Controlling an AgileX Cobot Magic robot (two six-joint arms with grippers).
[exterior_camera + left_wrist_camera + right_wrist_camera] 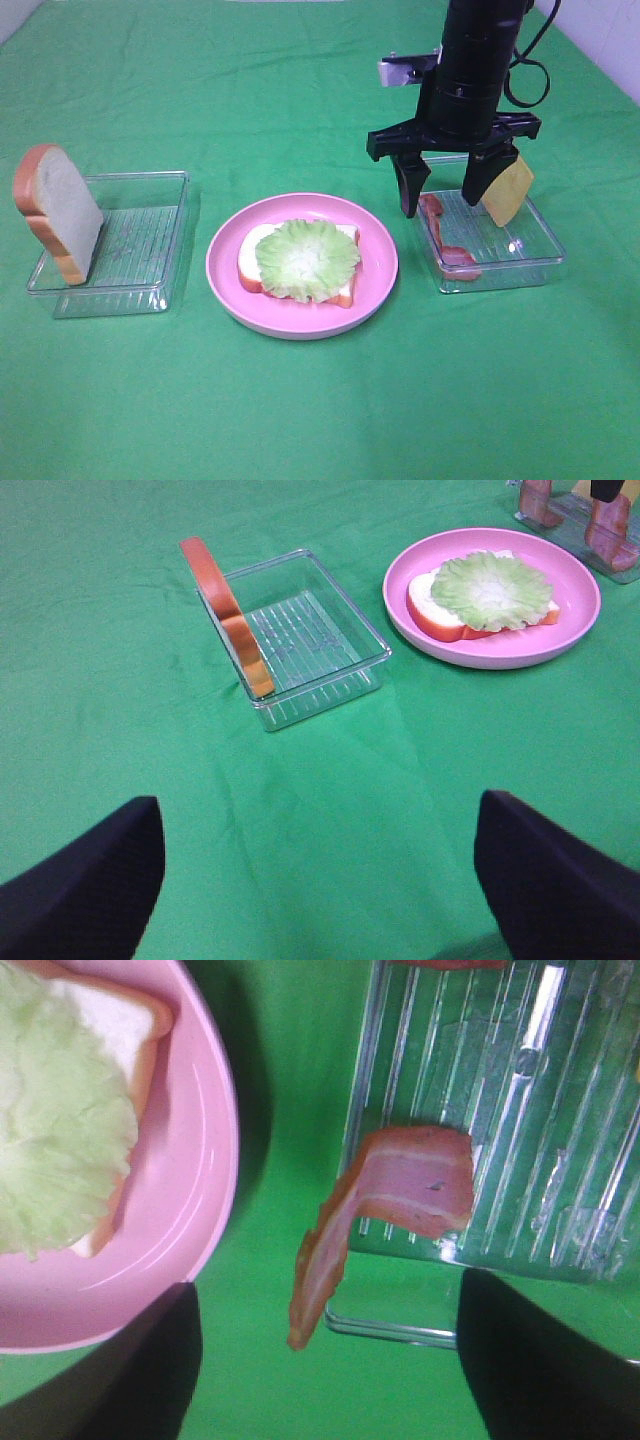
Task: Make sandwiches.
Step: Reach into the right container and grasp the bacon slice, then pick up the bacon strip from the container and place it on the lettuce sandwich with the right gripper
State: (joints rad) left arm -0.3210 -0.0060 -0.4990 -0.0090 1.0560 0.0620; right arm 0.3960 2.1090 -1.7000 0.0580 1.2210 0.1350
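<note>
A sandwich base, one white bread slice point(252, 262) topped with green lettuce point(306, 259), lies on the round pink plate point(380, 262). My right gripper point(443, 195) is open and empty, just above the bacon strip point(438, 228) in the right clear tray point(540, 255). In the right wrist view the bacon point(405, 1188) hangs over the tray's wall point(400, 1325), between my open gripper point(320, 1380) and the tray. Yellow-orange cheese point(508, 190) leans in that tray behind one finger. My left gripper point(320, 880) is open and empty over bare cloth, out of the exterior view.
A second bread slice point(55, 210) leans upright against the end of the left clear tray point(150, 240); it also shows in the left wrist view point(225, 605). Green cloth covers the table. The plate point(500, 652) sits between the two trays.
</note>
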